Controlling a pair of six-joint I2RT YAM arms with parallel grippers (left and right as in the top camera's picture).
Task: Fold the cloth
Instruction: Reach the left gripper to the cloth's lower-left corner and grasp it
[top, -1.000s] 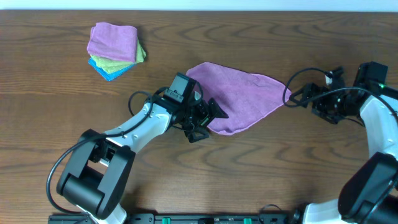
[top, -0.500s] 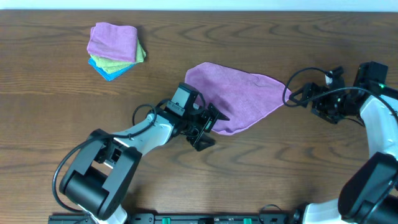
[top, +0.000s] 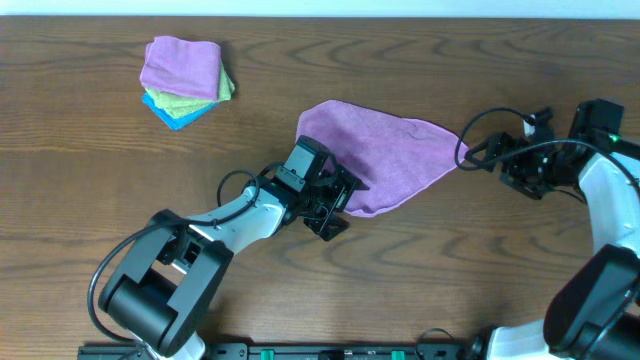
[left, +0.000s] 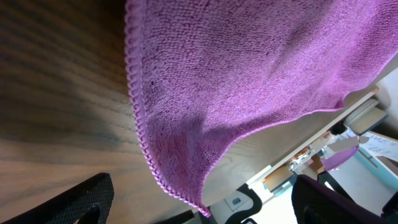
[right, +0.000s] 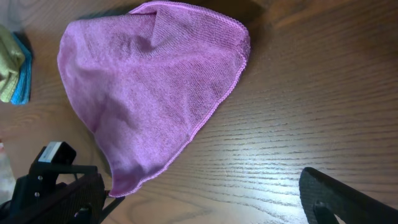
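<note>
- Two grippers show in the overhead view, both with jaws spread wide and neither holding anything. The cloth (top: 385, 155) lies rumpled, in a rough triangle, near the middle of the table (top: 100, 180).
- In the same view, the left gripper (top: 342, 205) sits at the cloth's lower left edge with its fingers over the hem. Whether they touch it cannot be told from above. The right gripper (top: 478, 155) is just beside the cloth's right-hand tip.
- Well apart, toward the far left corner, is a stack of folded cloths (top: 187, 80), purple on top with green and blue beneath.
- In the left wrist view the cloth fills the upper frame. Its stitched hem runs down to a corner that lies between the two wide-set fingers (left: 68, 202). There is bare wood on either side of that corner, and no finger presses on it.
- In the right wrist view the cloth lies ahead on the wood, with one flap turned over at its top. Both fingers of the right gripper show clearly, at lower left and lower right. They are clear of the cloth and touch nothing.
</note>
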